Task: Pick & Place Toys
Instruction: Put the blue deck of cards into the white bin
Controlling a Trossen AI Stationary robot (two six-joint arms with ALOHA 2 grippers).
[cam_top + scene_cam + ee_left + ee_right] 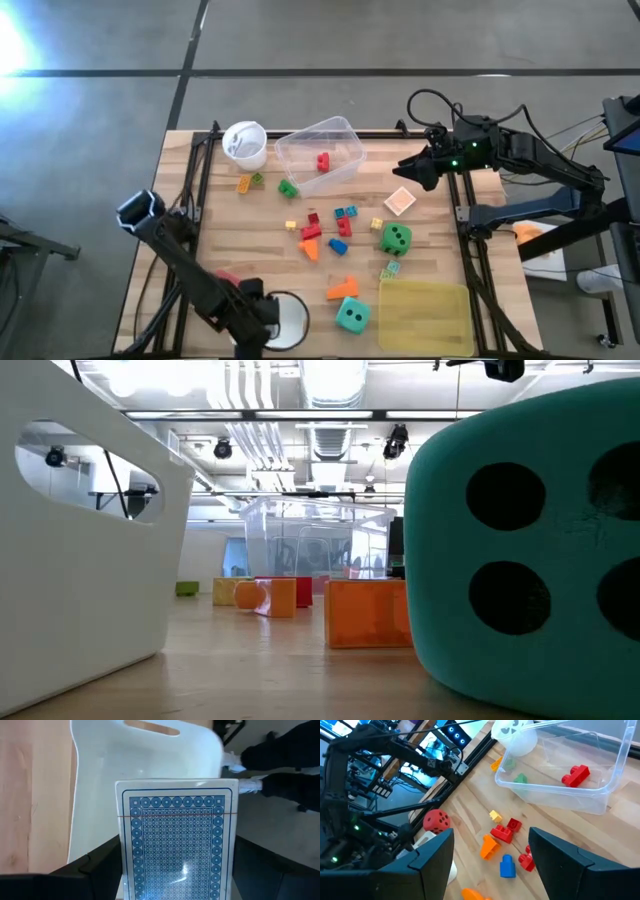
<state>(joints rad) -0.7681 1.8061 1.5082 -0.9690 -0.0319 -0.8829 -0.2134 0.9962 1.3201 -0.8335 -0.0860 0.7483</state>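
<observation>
Right gripper jaws wide, empty, hovering beside clear tub; red block inside, loose blocks below. Left gripper grips playing card. Risk: nudging the tub on descent.

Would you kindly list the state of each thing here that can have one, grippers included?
Clear tub: upright, open, holding one red block.
White cup: upright beside the tub.
Green die: resting on the table, outside the tub.
Left gripper: shut on a blue-patterned playing card.
Right gripper: open, empty, above the table.
</observation>
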